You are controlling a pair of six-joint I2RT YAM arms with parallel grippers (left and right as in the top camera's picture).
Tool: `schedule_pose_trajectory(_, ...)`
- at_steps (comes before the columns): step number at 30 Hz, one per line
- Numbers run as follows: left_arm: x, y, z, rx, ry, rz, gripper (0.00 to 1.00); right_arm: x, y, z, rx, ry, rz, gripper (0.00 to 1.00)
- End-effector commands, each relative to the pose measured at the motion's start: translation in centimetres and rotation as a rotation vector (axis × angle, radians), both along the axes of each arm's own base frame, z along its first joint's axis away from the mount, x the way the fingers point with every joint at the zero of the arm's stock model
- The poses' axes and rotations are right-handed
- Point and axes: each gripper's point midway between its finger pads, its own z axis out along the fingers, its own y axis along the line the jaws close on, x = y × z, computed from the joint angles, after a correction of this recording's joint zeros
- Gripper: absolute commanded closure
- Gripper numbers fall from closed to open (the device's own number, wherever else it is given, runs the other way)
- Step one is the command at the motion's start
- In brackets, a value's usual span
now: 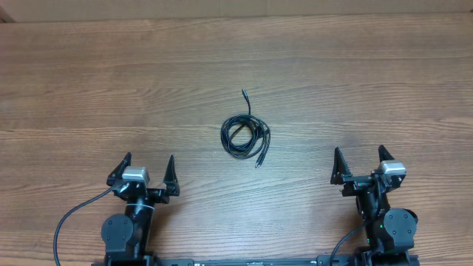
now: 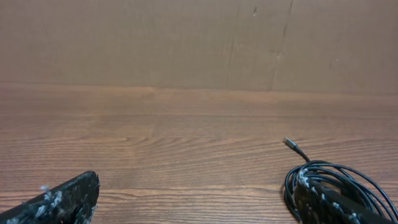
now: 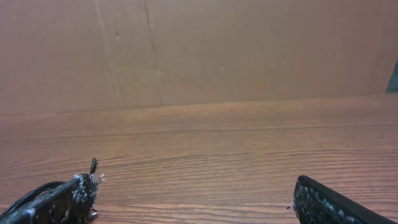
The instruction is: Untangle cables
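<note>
Thin black coiled cables (image 1: 246, 137) lie mid-way across the brown wooden table (image 1: 89, 74) — left end effector (image 1: 148, 158) and right end effector (image 1: 359, 151) both spread apart, near the front edge.

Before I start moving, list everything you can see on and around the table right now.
cable coil: one bundle, thin black wire in loose loops, mid-table between the two arms; whether it is one wire or several cannot be told
plug tips: two visible, dark, one sticking out of the coil on the far side and one on the near side
table: one, brown wood grain, under everything
back wall: one, plain brown panel, behind the far edge of the table
arm cords: two, thick black, running from the arm bases at the near edge
left tool: one, black, open, near edge, apart from the coil
right tool: one, black, open, near edge, apart from the coil
</note>
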Motion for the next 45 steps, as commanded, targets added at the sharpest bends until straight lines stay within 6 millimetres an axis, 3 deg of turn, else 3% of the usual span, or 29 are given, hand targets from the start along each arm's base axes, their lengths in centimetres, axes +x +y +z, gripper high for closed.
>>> schedule_pose_trajectory(1, 0.0, 0.0, 0.0, -0.004, -0.003, -0.005, 0.00, 0.0, 0.2, -0.2, 0.000, -0.003, 0.009, 0.00)
schedule_pose_trajectory(35, 0.0, 0.0, 0.0, -0.005, -0.003, -0.002, 0.00, 0.0, 0.2, -0.2, 0.004, -0.003, 0.009, 0.00)
schedule_pose_trajectory(45, -0.3, 0.0, 1.0, -0.133, 0.006, 0.006, 0.00, -0.2, 0.2, -0.2, 0.181, 0.041, 0.001, 0.00)
